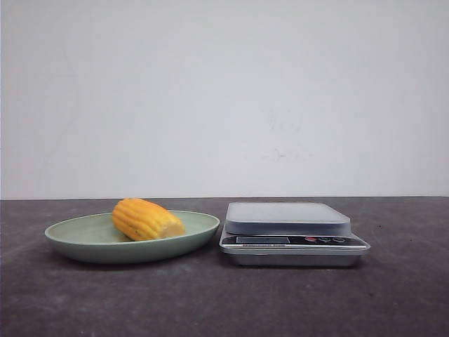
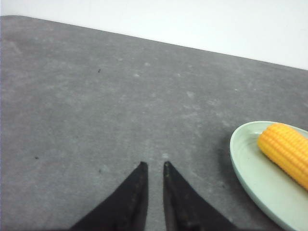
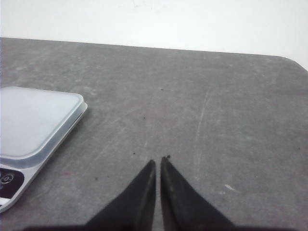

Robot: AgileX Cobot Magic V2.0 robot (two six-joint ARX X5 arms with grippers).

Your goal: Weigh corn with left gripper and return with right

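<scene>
Dark grey surface [image 1: 210, 302] fills the foreground. On it, left, sits a shallow green plate [image 1: 77, 242] holding the corn [image 1: 146, 219], lying on its side, paler cut end pointing right. Just right of the plate stands a silver kitchen scale [image 1: 291, 235], its platform bare. Left tool [image 2: 154, 168] and right tool [image 3: 158, 162] hover above bare surface, each narrowed almost closed, holding nothing.

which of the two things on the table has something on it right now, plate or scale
The green plate: the corn lies on it. The scale's platform is bare.
</scene>
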